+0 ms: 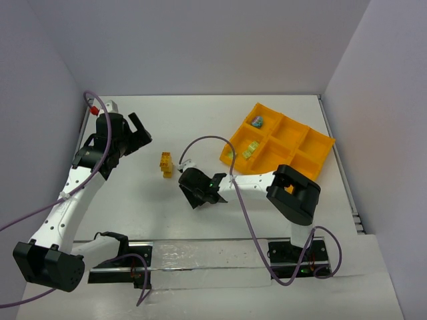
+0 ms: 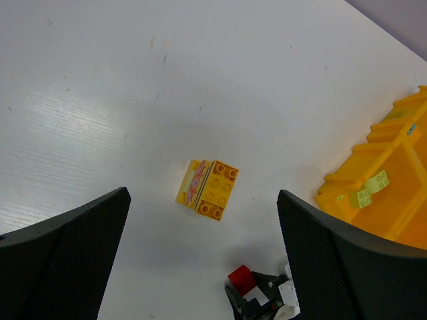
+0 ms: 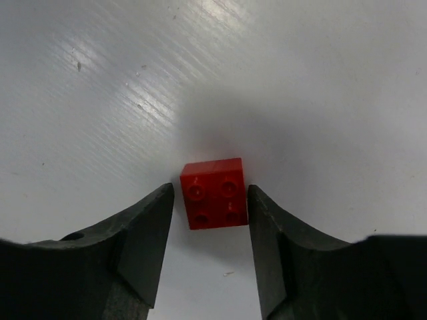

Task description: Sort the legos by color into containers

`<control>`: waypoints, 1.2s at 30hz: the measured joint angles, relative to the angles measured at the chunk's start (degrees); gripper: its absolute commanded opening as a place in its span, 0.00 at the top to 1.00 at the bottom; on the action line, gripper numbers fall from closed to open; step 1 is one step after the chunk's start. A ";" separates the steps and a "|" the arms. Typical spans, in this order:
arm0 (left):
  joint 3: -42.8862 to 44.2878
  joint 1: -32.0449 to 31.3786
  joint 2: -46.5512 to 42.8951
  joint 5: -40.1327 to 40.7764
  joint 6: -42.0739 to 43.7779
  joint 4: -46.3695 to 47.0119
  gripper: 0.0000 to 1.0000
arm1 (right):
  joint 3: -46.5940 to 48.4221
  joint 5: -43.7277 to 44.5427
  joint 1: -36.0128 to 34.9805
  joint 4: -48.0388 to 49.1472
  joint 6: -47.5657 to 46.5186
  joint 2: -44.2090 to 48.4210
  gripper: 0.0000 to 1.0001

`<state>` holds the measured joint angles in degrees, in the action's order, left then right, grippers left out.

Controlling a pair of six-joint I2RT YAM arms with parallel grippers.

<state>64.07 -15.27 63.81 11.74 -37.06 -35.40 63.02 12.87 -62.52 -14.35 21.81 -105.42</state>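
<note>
A red lego [image 3: 215,192] lies studs-up on the white table between the fingers of my right gripper [image 3: 211,200]. Its jaws stand close on either side of the brick, with a thin gap showing at the left finger. The brick rests on the table. Two stacked yellow legos [image 1: 165,165] lie left of that gripper and show in the left wrist view [image 2: 209,189]. My left gripper [image 2: 203,203] hangs wide open to the left of and behind them, holding nothing. In the orange-yellow tray [image 1: 313,157], the containers hold a teal lego [image 1: 257,121] and light green legos [image 1: 250,151].
The tray stands at the back right, angled, its near corner close to the right arm. A red cable connector [image 1: 94,109] sits at the far left by the left arm's purple cable. White walls close in the table on three sides.
</note>
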 measured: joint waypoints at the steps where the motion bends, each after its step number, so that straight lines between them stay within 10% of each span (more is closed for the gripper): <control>1: 0.00 0.00 0.00 -0.01 0.00 0.00 0.01 | 0.00 0.22 -0.04 0.15 0.05 -0.06 0.57; 9: 0.00 0.00 0.00 -0.62 0.00 0.00 0.01 | 0.00 2.97 -0.61 0.07 -0.01 -0.11 0.96; 15: 0.00 0.00 0.00 -0.62 0.00 -0.02 0.01 | -0.81 4.04 4.13 -1.91 -0.46 8.35 0.96; 23: 0.00 0.02 0.00 -1.19 0.02 0.00 0.01 | -1.94 1.13 31.80 -0.34 -0.42 27.21 0.96; 36: 1.06 0.11 0.82 -2.65 0.81 -0.17 0.01 | 1.36 -4.24 58.39 -1.72 1.88 18.10 0.96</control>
<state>65.13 -15.16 64.63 9.09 -36.25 -35.57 64.39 8.63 -4.13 -16.07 23.69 -87.32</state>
